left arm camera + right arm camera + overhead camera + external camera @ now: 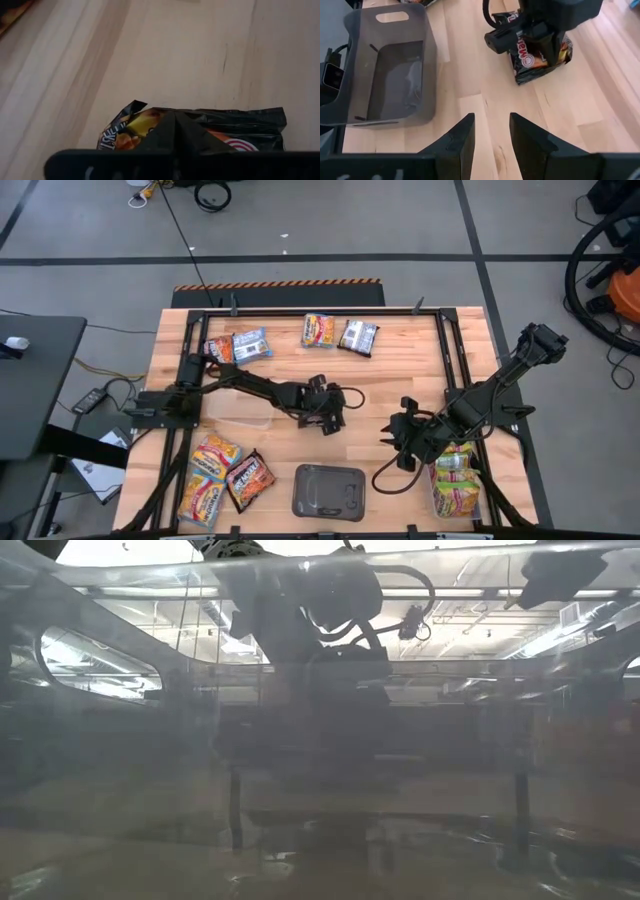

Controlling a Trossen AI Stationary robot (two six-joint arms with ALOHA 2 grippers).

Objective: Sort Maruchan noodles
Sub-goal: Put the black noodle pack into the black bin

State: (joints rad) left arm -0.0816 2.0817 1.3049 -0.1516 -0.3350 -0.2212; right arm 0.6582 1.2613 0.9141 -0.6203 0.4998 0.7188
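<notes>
Wooden table (380,385), left gripper (327,418) jaws clamping dark noodle packet (200,131), right gripper (491,132) jaws apart.

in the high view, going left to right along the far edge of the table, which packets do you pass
orange-red packet → blue-silver packet → yellow and orange packet → silver-white and black packet

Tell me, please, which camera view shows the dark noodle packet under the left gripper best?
The left wrist view: the dark packet fills the foreground, pinched up. The right wrist view shows it under the left gripper; the high view mostly hides it; the low view shows nothing of it.
</notes>
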